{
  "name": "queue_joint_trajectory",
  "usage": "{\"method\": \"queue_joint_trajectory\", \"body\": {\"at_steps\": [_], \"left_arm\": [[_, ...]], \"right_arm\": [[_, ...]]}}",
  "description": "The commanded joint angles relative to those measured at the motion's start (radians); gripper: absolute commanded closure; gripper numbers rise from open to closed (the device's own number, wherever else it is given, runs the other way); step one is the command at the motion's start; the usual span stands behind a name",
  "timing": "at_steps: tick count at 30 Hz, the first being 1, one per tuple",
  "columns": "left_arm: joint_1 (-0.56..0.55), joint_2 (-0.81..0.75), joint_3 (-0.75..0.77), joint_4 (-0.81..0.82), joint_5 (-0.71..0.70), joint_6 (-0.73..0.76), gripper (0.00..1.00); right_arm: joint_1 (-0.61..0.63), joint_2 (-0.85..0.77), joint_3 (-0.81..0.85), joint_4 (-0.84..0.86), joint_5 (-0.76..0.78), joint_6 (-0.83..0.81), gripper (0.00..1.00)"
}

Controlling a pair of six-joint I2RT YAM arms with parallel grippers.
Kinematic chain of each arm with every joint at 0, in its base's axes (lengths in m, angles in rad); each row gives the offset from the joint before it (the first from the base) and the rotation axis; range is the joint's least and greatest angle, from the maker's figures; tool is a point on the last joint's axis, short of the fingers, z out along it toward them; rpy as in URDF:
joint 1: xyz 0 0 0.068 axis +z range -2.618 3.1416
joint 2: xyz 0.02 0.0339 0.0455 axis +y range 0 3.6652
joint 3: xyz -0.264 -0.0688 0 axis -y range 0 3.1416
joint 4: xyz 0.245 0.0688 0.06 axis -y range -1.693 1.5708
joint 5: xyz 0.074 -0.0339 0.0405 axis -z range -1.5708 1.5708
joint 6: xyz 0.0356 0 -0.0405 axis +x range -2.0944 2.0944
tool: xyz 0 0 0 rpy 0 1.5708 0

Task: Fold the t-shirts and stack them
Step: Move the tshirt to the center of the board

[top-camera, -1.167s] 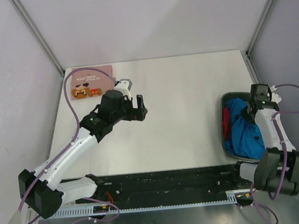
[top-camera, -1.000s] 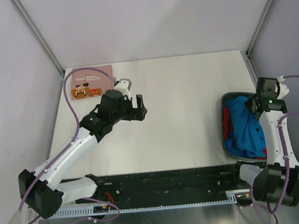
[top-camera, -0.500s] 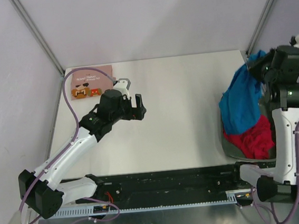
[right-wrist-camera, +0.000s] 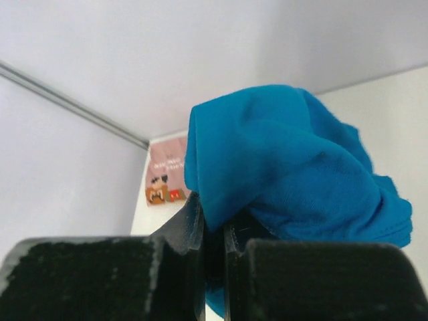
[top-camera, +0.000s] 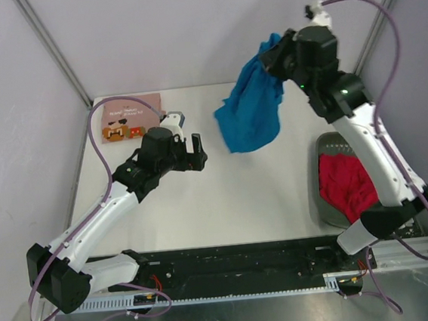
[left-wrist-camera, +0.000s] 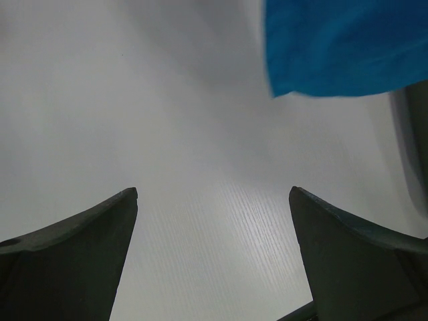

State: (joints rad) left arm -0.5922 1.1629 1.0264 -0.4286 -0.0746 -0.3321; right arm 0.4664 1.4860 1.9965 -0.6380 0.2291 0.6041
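So the right gripper (top-camera: 278, 50) is pinched tight on a bunched wad of the blue t-shirt (top-camera: 249, 115), holding it high above the far edge of the table (top-camera: 263, 194), right of middle. It's limp, soft jersey hanging in crumpled folds, nowhere near a flat shape.

I'd call this the fetch step: shirt out of the basket, not yet laid down. The red t-shirt (top-camera: 346, 182) sits wadded in the dark grey plastic basket (top-camera: 332, 141) at the right edge, and the pink printed t-shirt (top-camera: 128, 117) lies folded flat in the far-left corner.

The left gripper (top-camera: 196, 153) hovers left of the middle, jaws wide apart, holding nothing. Next move, I reckon: lower the blue one onto the smooth white middle and have the left gripper catch a hem to spread it out.
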Motion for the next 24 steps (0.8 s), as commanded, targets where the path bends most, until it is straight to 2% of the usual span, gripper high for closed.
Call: {"method": "queue_joint_trajectory", "body": {"at_steps": [1,2,4,5,7,9,12,15,21,24], "left_arm": [[0.009,-0.001,-0.008,0.025,0.007,0.008,0.01],[0.010,0.000,-0.008,0.025,0.010,0.008,0.01],[0.013,0.004,-0.009,0.024,0.019,0.008,0.01],[0.015,0.007,-0.007,0.024,0.025,0.008,0.01],[0.016,0.017,-0.008,0.024,0.035,0.007,0.01],[0.018,0.023,-0.009,0.024,0.040,0.007,0.00],[0.019,0.030,-0.008,0.024,0.045,0.006,0.01],[0.019,0.035,-0.009,0.025,0.051,0.005,0.01],[0.033,0.047,-0.006,0.024,0.054,-0.002,0.01],[0.049,0.052,-0.010,0.024,0.055,-0.006,0.01]], "right_arm": [[0.038,0.089,-0.069,0.111,0.005,0.002,0.95],[0.041,0.107,-0.113,0.136,-0.018,0.013,0.86],[0.046,0.148,-0.209,0.193,-0.076,0.030,0.54],[0.046,0.170,-0.243,0.202,-0.104,0.036,0.41],[0.044,0.213,-0.276,0.181,-0.138,0.039,0.27],[0.041,0.226,-0.303,0.151,-0.141,0.030,0.19],[0.015,0.179,-0.401,0.138,-0.136,0.027,0.15],[-0.010,0.091,-0.533,0.141,-0.149,0.039,0.17],[0.123,0.001,-0.755,0.150,-0.111,0.077,0.35],[0.196,0.001,-0.843,0.191,-0.090,0.119,0.39]]}}
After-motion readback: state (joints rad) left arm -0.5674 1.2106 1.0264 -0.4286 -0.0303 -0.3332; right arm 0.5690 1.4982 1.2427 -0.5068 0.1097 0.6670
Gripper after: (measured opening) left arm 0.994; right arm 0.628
